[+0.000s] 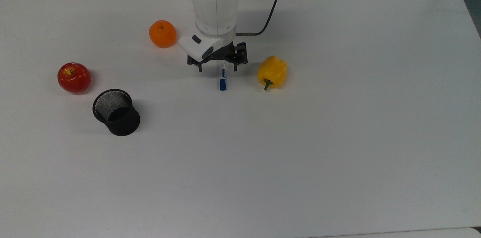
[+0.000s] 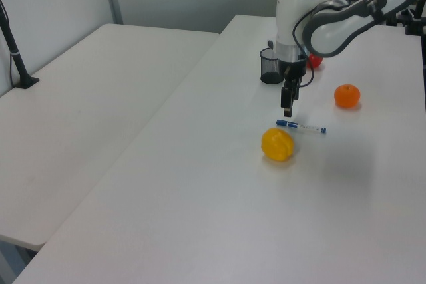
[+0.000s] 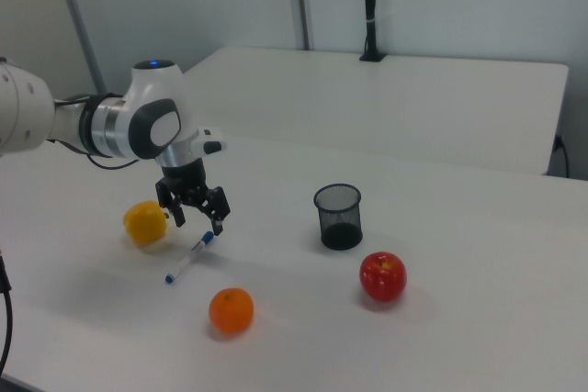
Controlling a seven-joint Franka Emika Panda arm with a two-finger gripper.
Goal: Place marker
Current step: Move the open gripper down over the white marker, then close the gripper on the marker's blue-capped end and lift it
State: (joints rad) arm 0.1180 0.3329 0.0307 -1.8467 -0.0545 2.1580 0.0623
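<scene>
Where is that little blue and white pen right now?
The marker lies flat on the white table, under the open gripper, between the orange and yellow pepper in the top view.

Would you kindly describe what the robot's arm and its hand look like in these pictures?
The arm is made of rounded, glossy white segments with dark grey joint sections, and a small blue light glows on its top. A thin black cable loops alongside it. The hand is a black two-finger unit of angular, skeletal parts, fixed below a white housing with a dark oval inset.
</scene>
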